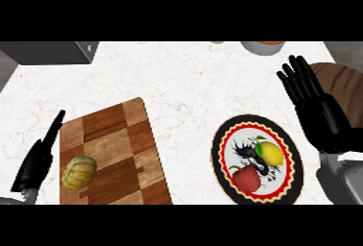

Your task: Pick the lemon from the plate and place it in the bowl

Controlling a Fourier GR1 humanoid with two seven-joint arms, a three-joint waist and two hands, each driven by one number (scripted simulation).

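The lemon [272, 152] lies on the plate [225, 139], just beside a red pepper [246, 178]. The right hand [312, 103] hovers open beyond the plate; it should descend on the lemon alone. The left hand [39, 156] rests open beside the cutting board's left edge.

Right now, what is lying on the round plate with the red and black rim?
On the round red-and-black-rimmed plate lie a yellow lemon and a red bell pepper, side by side. They cover part of the plate's black splash pattern. Neither hand touches them.
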